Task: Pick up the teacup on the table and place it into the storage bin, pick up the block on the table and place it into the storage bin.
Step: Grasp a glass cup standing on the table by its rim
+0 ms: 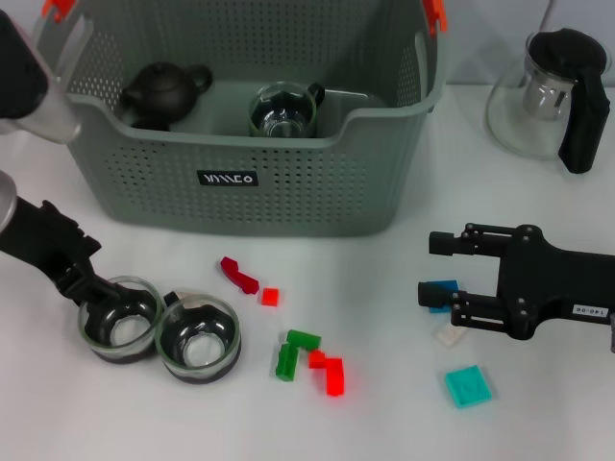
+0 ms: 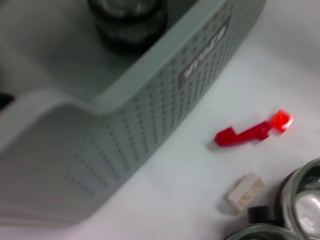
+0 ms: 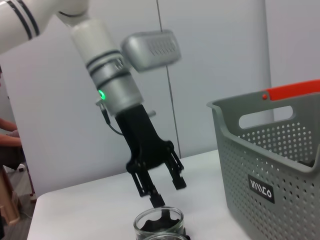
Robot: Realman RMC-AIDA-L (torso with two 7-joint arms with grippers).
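Two glass teacups stand side by side at the front left of the table, one (image 1: 120, 324) to the left of the other (image 1: 199, 337). My left gripper (image 1: 89, 291) is open at the left cup's rim. The right wrist view shows the left gripper (image 3: 169, 194) with its fingers still above that teacup (image 3: 159, 225). The grey storage bin (image 1: 288, 182) at the back holds a black teapot (image 1: 163, 91) and another glass teacup (image 1: 283, 110). My right gripper (image 1: 434, 267) hangs open on the right, with a blue block (image 1: 442, 289) by its nearer finger.
Loose blocks lie in front of the bin: dark red (image 1: 238, 275), small red (image 1: 270, 297), green (image 1: 294, 351), bright red (image 1: 330, 371), white (image 1: 449, 333) and teal (image 1: 468, 386). A glass pitcher (image 1: 548, 96) stands at the back right. A beige block (image 2: 245, 191) lies beside the cups.
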